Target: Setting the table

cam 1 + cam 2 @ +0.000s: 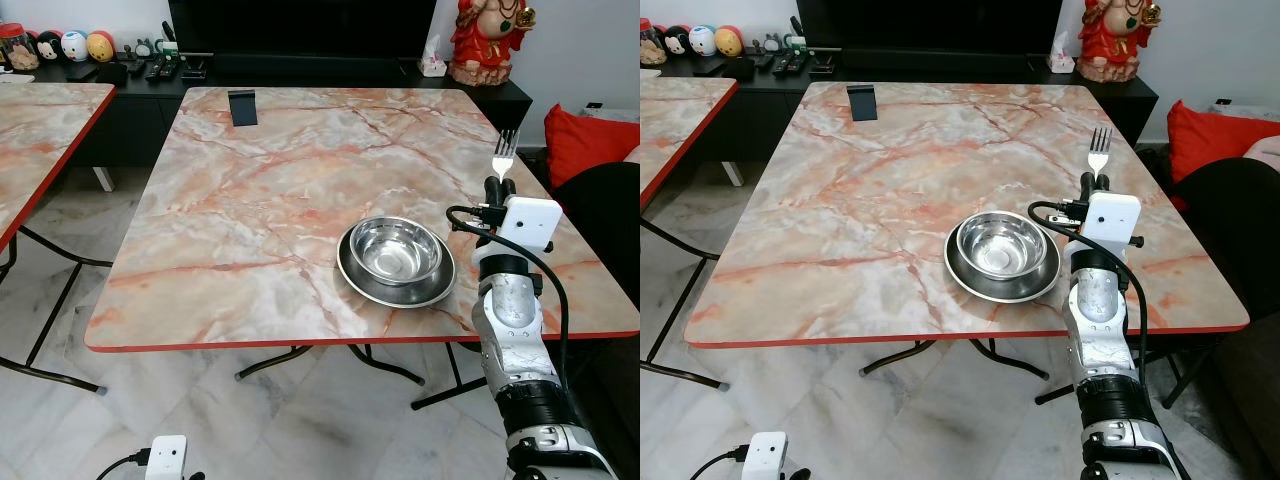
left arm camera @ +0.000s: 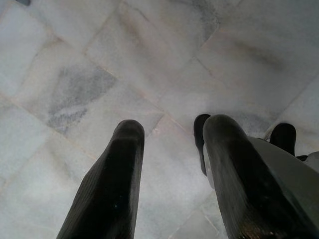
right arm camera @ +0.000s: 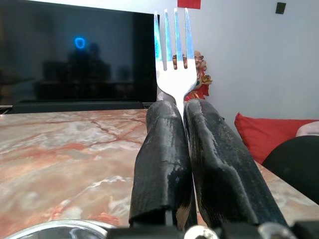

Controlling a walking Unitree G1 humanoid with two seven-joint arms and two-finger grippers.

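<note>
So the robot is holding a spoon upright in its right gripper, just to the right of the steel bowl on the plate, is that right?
Not quite: it is a fork, not a spoon. The right wrist view shows its prongs sticking out from between the closed fingers of the right gripper. Nor is it upright: it is held nearly level, just right of the steel bowl sitting on the plate.

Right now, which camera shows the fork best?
The right wrist view: the fork is up close, tines forward, pinched between the right gripper fingers. Both eye views show it small, held above the table to the right of the steel bowl.
</note>
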